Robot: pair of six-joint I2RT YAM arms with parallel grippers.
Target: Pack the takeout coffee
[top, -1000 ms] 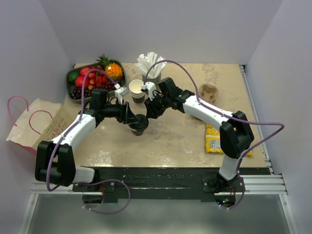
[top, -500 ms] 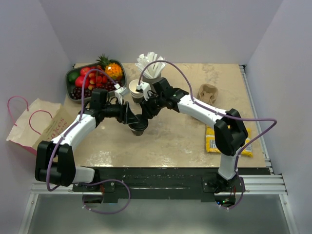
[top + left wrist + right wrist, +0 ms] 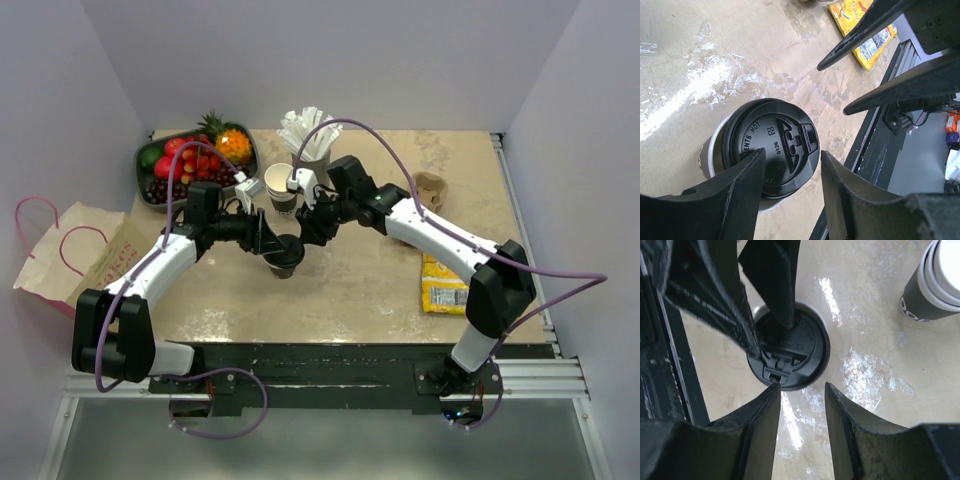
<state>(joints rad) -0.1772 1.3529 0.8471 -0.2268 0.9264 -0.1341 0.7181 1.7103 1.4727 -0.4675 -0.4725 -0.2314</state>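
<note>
The takeout coffee (image 3: 284,256), a dark cup with a round black lid, stands upright on the table's middle left. It also shows in the left wrist view (image 3: 771,145) and the right wrist view (image 3: 792,347). My left gripper (image 3: 268,240) (image 3: 792,152) is partly closed at the lid from the left. One finger overlaps the lid's edge and the other is past its rim. My right gripper (image 3: 305,232) (image 3: 801,386) is open and empty, just right of the cup and above the bare table.
A stack of lidless white-rimmed cups (image 3: 281,187) (image 3: 935,285) and a holder of white straws (image 3: 310,135) stand behind the coffee. A fruit tray (image 3: 150,190) is at the back left, a paper bag (image 3: 85,250) left, a cardboard carrier (image 3: 428,190) and yellow packet (image 3: 445,285) right.
The right arm's elbow swung left and then back to the right, while its gripper stayed beside the cup. The left arm and the coffee have not moved.
</note>
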